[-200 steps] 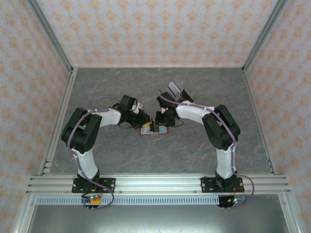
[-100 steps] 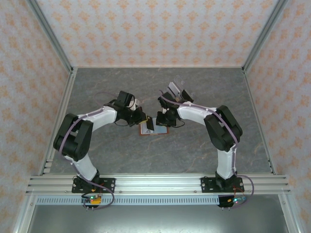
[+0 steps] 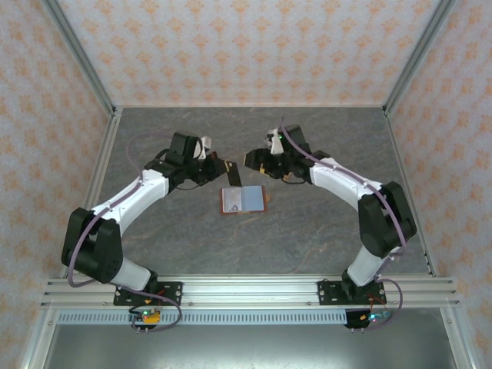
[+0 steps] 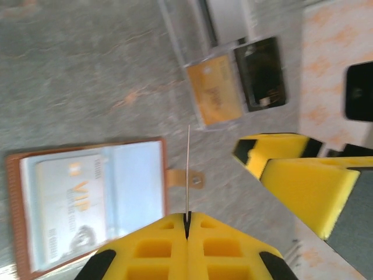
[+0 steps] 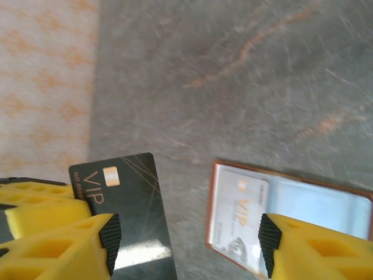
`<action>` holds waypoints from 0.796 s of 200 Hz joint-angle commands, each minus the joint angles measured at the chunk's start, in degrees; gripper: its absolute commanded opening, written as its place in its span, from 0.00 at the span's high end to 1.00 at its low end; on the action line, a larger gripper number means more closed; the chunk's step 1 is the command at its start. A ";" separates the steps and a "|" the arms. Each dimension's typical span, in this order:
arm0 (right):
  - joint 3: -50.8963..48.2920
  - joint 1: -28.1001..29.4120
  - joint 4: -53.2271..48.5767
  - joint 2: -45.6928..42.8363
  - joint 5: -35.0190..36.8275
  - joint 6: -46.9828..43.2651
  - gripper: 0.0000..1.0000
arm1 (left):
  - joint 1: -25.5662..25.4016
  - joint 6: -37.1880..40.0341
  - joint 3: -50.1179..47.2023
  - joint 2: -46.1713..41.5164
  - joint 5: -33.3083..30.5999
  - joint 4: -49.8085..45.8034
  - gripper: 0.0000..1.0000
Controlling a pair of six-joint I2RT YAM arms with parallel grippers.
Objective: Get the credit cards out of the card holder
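Card holder is laid open on surface. Black card is pinched by left hand; right hand is spread.

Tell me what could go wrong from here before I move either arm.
The left claw pinches the black card by one edge only; it may twist or slip. The open right claw sits close beside it and could knock it. A pale card is in the card holder, which lies unheld and may drag.
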 commanded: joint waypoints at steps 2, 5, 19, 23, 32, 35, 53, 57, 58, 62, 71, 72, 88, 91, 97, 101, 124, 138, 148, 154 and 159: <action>-0.67 -1.85 9.18 -0.21 -10.61 3.69 0.32 | 0.31 -7.93 -1.01 -2.03 3.35 10.51 0.98; -0.48 -2.00 9.61 -0.12 -11.25 3.85 0.32 | 0.29 -8.52 -1.01 -2.12 3.46 11.35 0.98; 0.26 -2.55 10.77 0.25 -13.65 4.66 0.31 | 0.28 -11.13 -1.04 -2.33 4.64 14.73 0.98; 0.41 -2.74 11.24 0.36 -14.47 5.02 0.31 | 0.23 -11.81 -1.04 -2.33 5.09 15.64 0.98; 0.75 -3.02 12.77 0.50 -16.21 5.87 0.31 | 0.20 -13.26 -0.94 -2.23 6.01 17.57 0.98; 0.85 -3.01 13.16 0.55 -16.72 6.24 0.31 | 0.20 -13.70 -0.94 -2.19 6.31 18.18 0.98; 1.03 -3.29 16.84 0.65 -19.89 7.89 0.33 | 0.24 -16.09 -0.95 -1.90 7.78 20.71 0.98; 0.80 -3.35 18.44 0.63 -20.68 8.83 0.34 | 0.21 -16.57 -1.01 -1.76 8.16 21.13 0.98; 0.72 -3.40 18.88 0.59 -20.86 8.94 0.34 | 0.21 -16.74 -1.03 -1.79 8.25 21.29 0.98; 0.45 -3.53 20.51 0.48 -21.51 9.89 0.35 | 0.22 -17.17 -1.00 -1.83 8.52 21.78 0.98; -0.08 -3.71 23.23 0.29 -22.37 11.41 0.36 | 0.20 -17.91 -1.04 -1.98 8.92 22.16 0.98; -0.12 -3.76 23.46 0.29 -22.41 11.55 0.36 | 0.20 -17.94 -0.99 -2.03 8.94 22.25 0.98; -0.72 -4.30 25.60 -0.44 -23.02 12.77 0.40 | 0.21 -18.40 -1.12 -2.79 9.13 22.32 0.98; -0.83 -4.37 25.95 -0.47 -23.06 12.93 0.41 | 0.22 -18.35 -1.04 -2.90 9.11 22.24 0.98; -0.99 -4.56 26.27 -0.70 -23.14 13.25 0.43 | 0.20 -18.33 -1.04 -3.09 9.13 22.24 0.98; -0.94 -4.64 26.41 -0.84 -23.19 13.29 0.44 | 0.20 -18.40 -1.04 -3.20 9.13 22.20 0.98; -0.79 -4.59 27.10 -1.15 -23.92 14.04 0.58 | 0.20 -18.48 -1.04 -3.30 9.48 22.05 0.99; -0.69 -4.66 27.13 -1.47 -23.95 13.97 0.67 | 0.21 -18.33 -1.11 -3.30 9.48 21.81 0.99; -0.55 -4.60 26.96 -1.69 -23.94 13.95 0.75 | 0.20 -18.42 -1.21 -3.21 9.45 21.80 0.99; -0.41 -4.60 26.94 -1.80 -23.93 13.83 0.79 | 0.20 -18.46 -1.17 -3.21 9.40 21.77 0.99; -0.38 -4.60 26.75 -1.93 -23.82 13.64 0.82 | 0.21 -18.35 -1.21 -3.17 9.33 21.55 0.99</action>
